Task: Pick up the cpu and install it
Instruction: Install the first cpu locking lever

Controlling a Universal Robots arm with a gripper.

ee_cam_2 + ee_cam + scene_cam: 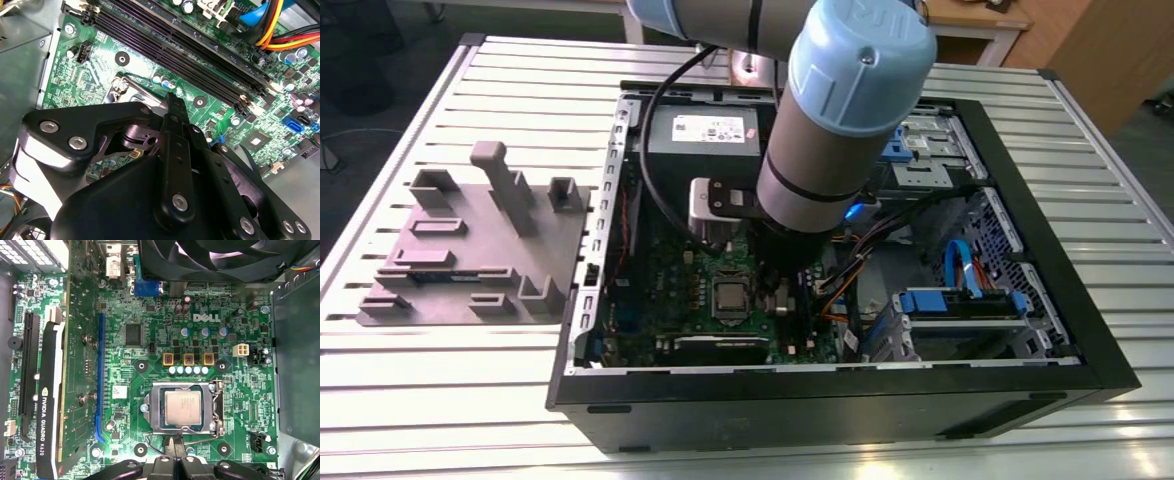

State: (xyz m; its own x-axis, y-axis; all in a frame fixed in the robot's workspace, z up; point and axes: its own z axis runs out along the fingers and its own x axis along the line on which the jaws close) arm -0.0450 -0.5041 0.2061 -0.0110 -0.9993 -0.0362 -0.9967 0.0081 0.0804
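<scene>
- The gripper (176, 446) is seen low over the motherboard (235, 390). Its jaws are drawn together and nothing is held between them.
- The cpu (183, 407) is found lying flat in the socket, silver top up, ringed by the metal frame (156, 412). The gripper's tips are placed just beside that frame's edge, apart from the cpu.
- A long black graphics card (49, 405) is stood on edge well to one side of the socket, and a black fan (225, 255) is mounted near another side.
- In the second wrist view, dark memory slots (165, 40) are laid out just past the fingertips, with yellow and red cables (272, 30) bunched beyond them.
- In the exterior view, a stretch of the board is masked by the arm (841, 120), which is lowered into the open black case (854, 400).
- A grey power supply (707, 135) is set at the case's far end, and a blue-trimmed drive cage (958, 303) is fitted on the exterior view's right.
- The case is laid on a slatted metal table (400, 400), and a grey fixture plate (467, 250) is placed beside it on the exterior view's left.
- Wooden furniture (1081, 50) is glimpsed behind the table.
</scene>
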